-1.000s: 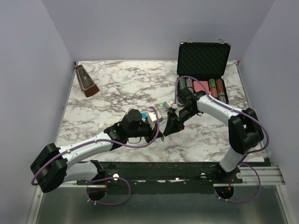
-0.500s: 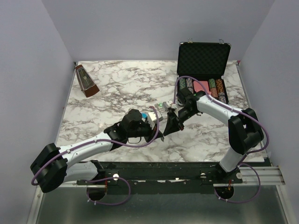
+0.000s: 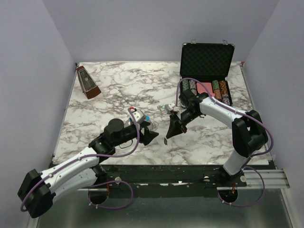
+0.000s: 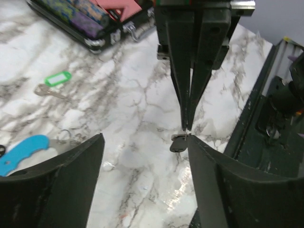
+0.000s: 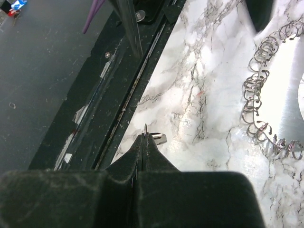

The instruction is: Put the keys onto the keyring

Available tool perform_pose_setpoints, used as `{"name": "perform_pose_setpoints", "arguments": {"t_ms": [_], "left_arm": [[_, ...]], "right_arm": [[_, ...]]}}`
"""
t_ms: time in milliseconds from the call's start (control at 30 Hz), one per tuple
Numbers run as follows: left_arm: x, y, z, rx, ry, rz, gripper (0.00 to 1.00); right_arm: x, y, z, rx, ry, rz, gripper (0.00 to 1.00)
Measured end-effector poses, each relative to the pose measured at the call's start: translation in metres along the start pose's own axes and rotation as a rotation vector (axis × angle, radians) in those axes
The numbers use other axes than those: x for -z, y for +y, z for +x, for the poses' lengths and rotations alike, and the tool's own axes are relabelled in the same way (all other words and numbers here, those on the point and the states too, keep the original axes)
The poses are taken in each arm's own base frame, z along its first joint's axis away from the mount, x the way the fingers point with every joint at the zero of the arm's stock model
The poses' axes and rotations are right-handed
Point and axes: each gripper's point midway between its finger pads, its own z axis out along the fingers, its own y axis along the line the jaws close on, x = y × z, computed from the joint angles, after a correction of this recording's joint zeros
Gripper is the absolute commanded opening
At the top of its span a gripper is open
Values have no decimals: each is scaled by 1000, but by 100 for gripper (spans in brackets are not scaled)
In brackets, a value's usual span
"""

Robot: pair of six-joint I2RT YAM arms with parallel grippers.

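Keys: one black-headed key (image 4: 178,142) hangs pinched in the clenched right fingers (image 4: 179,66) over mid-worktop (image 4: 137,109); the green key (image 4: 57,78) lies at ten o'clock. Left fingers (image 4: 71,180) have just released and backed off toward nine o'clock — handover apparently done, keyring (image 5: 256,90) threading remains.

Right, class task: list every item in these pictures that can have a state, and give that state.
left gripper: open, empty.
right gripper: shut on the black key.
black key: pinched by the right gripper, not on the keyring.
green key: lying loose on the table.
keyring: lying on the table.
black case: lid open.
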Motion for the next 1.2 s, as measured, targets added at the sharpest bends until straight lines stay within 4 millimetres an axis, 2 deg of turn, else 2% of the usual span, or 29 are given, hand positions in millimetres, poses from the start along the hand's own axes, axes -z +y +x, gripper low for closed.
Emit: {"name": "perform_pose_setpoints", "arguments": {"t_ms": [133, 300, 400, 600, 733, 900, 1067, 1200], "left_arm": [[22, 15, -19, 6, -116, -80, 93], [37, 25, -32, 13, -168, -146, 99], [44, 29, -35, 3, -151, -178, 99], [67, 27, -66, -78, -152, -231, 99], [81, 27, -78, -153, -133, -257, 99], [87, 37, -67, -229, -84, -301, 99], [86, 45, -45, -254, -20, -313, 99], [89, 45, -45, -268, -18, -314, 99]], "right_arm": [[0, 2, 1, 25, 2, -6, 1], [9, 0, 3, 27, 0, 14, 1], [28, -7, 4, 18, 7, 82, 1], [86, -12, 19, -23, 69, 320, 1], [126, -8, 47, -101, 164, 488, 1], [167, -1, 95, -235, 340, 653, 1], [181, -2, 131, -360, 466, 702, 1], [183, -16, 157, -463, 491, 718, 1]]}}
